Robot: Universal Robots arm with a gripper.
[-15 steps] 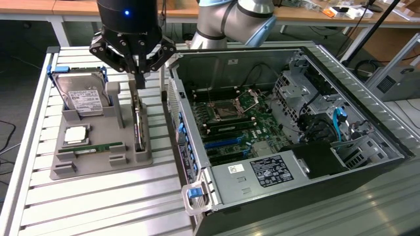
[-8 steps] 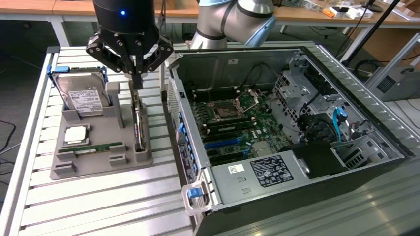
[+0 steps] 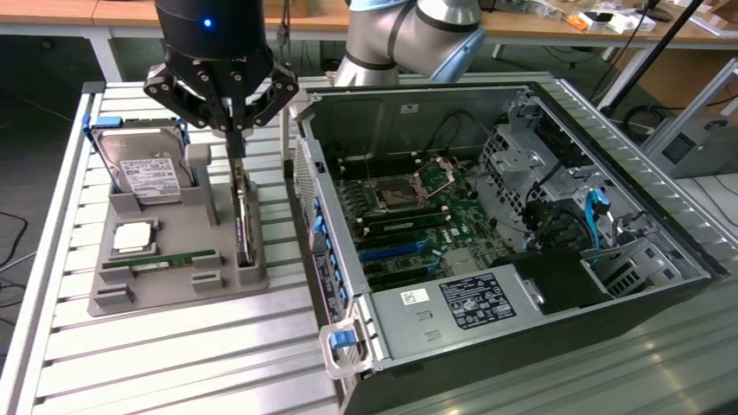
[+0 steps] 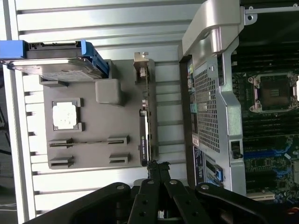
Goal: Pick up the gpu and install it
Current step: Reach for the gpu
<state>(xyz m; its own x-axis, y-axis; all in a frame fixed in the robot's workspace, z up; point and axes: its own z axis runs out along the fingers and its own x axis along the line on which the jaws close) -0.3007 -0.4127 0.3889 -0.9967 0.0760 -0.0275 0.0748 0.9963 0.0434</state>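
The gpu (image 3: pixel 244 216) is a thin dark card standing on edge in a slot along the exterior view's right side of a grey holder tray (image 3: pixel 173 290). My gripper (image 3: pixel 234 149) hangs above the card, its two black fingers pressed together and pointing down, with nothing visibly between them. In the wrist view the joined fingertips (image 4: pixel 156 166) sit just past one end of the gpu (image 4: pixel 144 135), close to it; I cannot tell whether they touch it. The open computer case (image 3: pixel 496 199) lies at the exterior view's right, its motherboard (image 3: pixel 416 207) exposed.
The tray (image 4: pixel 93 112) also holds a silver hard drive (image 3: pixel 144 169) in a blue frame, a square silver chip (image 3: pixel 133 235) and a green RAM stick (image 3: pixel 162 259). The case's metal side wall (image 4: pixel 215 93) stands close beside the card. Everything rests on a slatted metal table (image 3: pixel 173 363).
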